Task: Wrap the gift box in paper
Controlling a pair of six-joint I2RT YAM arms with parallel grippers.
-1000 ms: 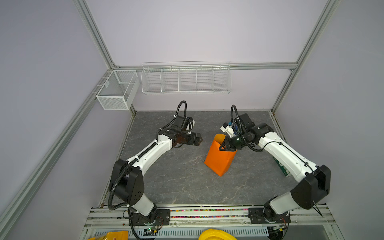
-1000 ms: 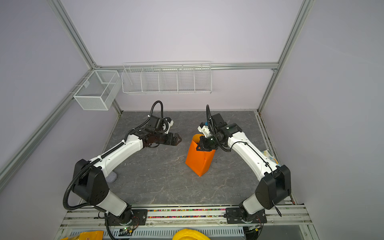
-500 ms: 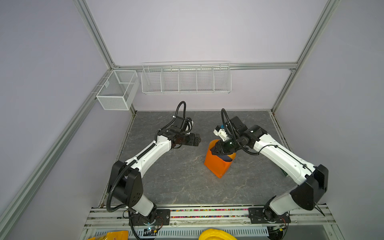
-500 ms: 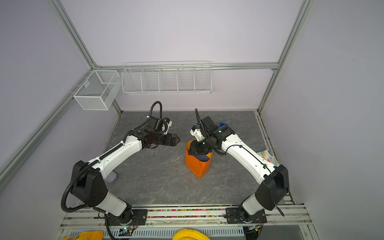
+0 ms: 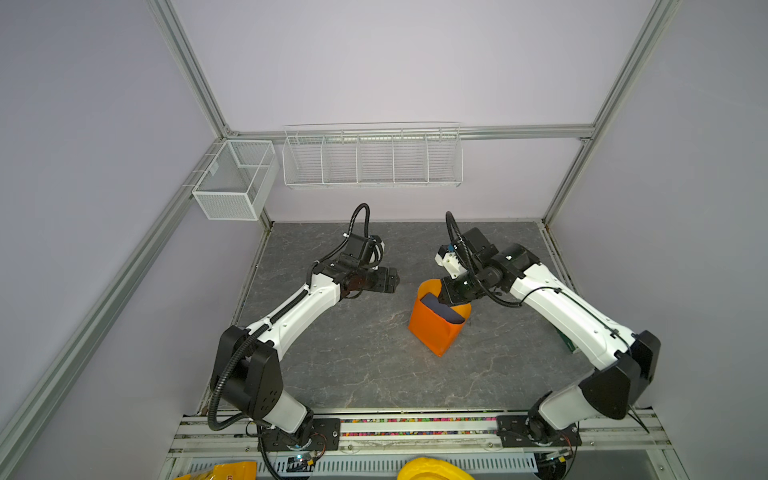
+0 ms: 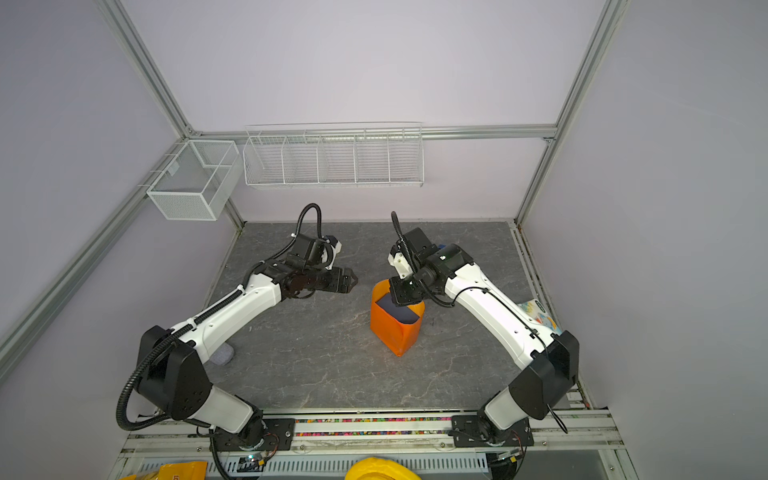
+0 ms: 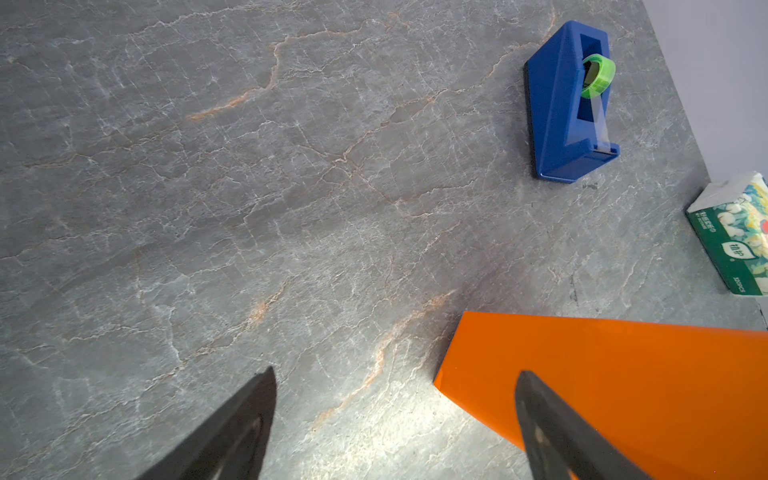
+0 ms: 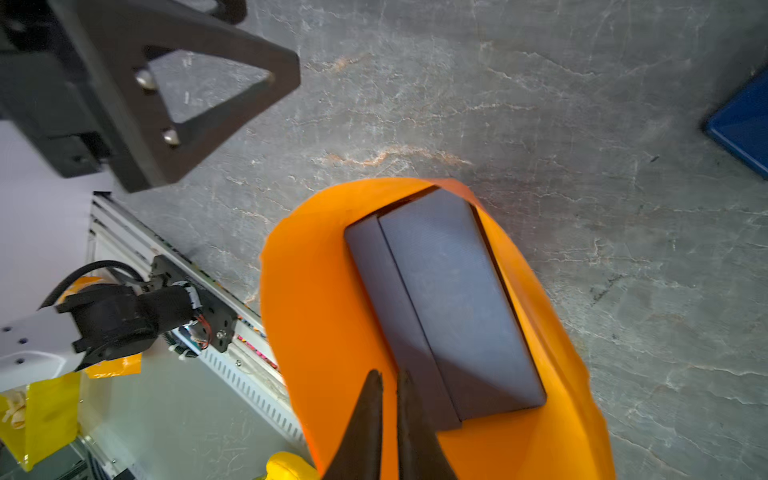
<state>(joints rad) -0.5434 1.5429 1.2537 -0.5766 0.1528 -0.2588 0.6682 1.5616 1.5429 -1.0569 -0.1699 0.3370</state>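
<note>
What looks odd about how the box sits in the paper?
The box seems to stand on edge, leaning, inside the paper, which rises round it like an open bag instead of lying folded against it; the box's top is bare.

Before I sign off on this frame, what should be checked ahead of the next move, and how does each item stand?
1. The gift box sits inside the paper: ok; the sheet stands curled around it.
2. The box is fully covered: not ok; its dark face shows through the open end.
3. The right gripper pinches the paper's rim: cannot tell; its jaws are nearly together there, but the pinch itself is hidden.
4. The left gripper is free to help: ok; open, empty, beside the paper.
5. The tape dispenser is at hand: ok; it stands on the table, apart from the paper.
</note>
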